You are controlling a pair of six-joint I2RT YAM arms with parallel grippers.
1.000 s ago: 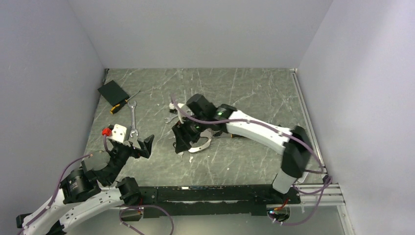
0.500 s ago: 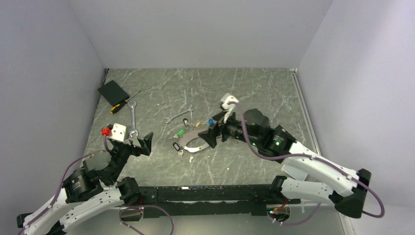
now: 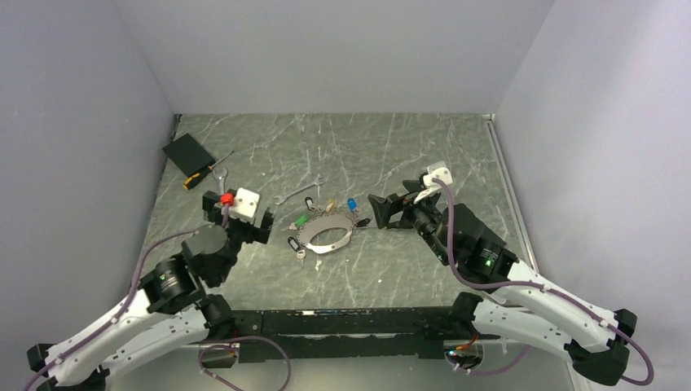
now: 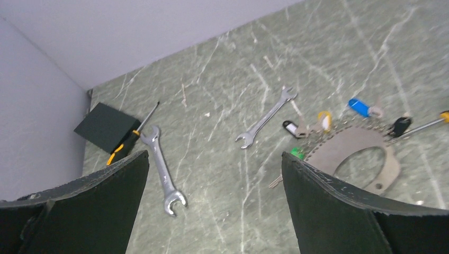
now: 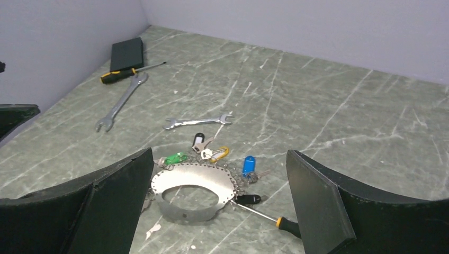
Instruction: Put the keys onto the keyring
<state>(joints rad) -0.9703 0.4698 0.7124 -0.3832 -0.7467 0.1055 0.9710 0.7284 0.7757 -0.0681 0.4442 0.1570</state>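
The keyring [image 3: 326, 237] is a flat silver oval hoop with holes along its rim, lying mid-table. It also shows in the left wrist view [image 4: 349, 151] and the right wrist view [image 5: 193, 182]. Keys lie round its far rim: green [image 5: 173, 158], black-and-white [image 5: 198, 140], yellow [image 5: 218, 154], blue [image 5: 249, 164] and black [image 5: 248, 199]. Small rings crowd that rim, and I cannot tell which keys hang on it. My left gripper [image 3: 239, 213] is open and empty, left of the hoop. My right gripper [image 3: 397, 208] is open and empty, right of it.
A screwdriver with an orange-and-black handle [image 5: 288, 226] lies against the hoop's right side. One wrench [image 3: 298, 192] lies behind the keys, another [image 4: 163, 169] to the far left. A second screwdriver [image 3: 204, 172] and a black box [image 3: 188, 151] sit in the back-left corner.
My right arm has pulled back from over the keyring to its right side, uncovering the hoop and keys. My left arm has swung right and forward, closer to the hoop.
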